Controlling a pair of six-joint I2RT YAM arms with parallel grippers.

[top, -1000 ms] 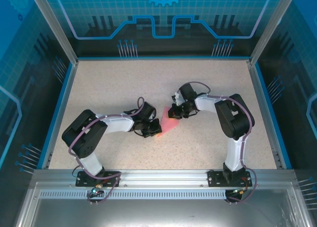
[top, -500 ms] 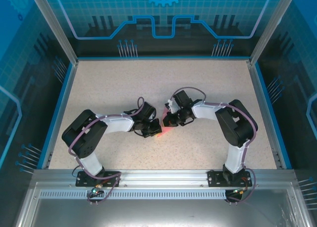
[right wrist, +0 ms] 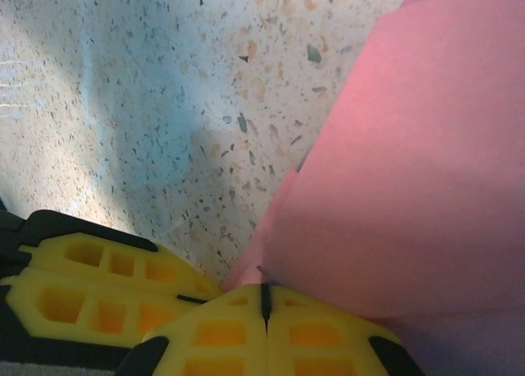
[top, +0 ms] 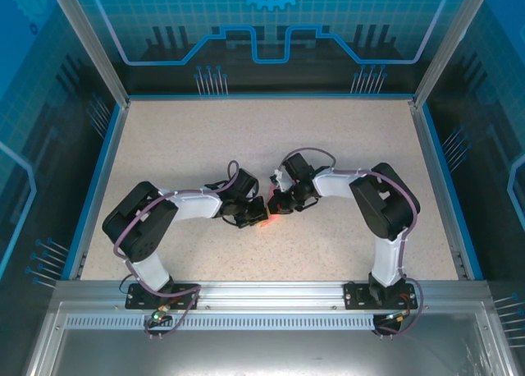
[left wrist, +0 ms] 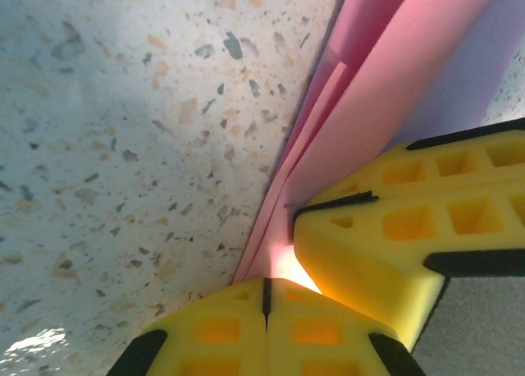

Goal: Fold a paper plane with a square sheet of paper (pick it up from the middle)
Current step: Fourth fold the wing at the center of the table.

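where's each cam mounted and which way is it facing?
Top external: above and behind the bases, looking down at the table; both arms, left gripper and right gripper at the pink paper.
Left wrist: on that wrist, facing down its shut fingers at the paper.
Right wrist: same, own shut fingers.
Wrist views share paper, table, each other's fingers.

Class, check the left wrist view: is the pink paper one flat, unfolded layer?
No, the pink paper shows several overlapping folded layers with raised edges.

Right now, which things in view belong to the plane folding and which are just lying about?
Job: folded pink paper; left gripper; right gripper, both shut on it.
Just there: speckled table; blue enclosure walls.
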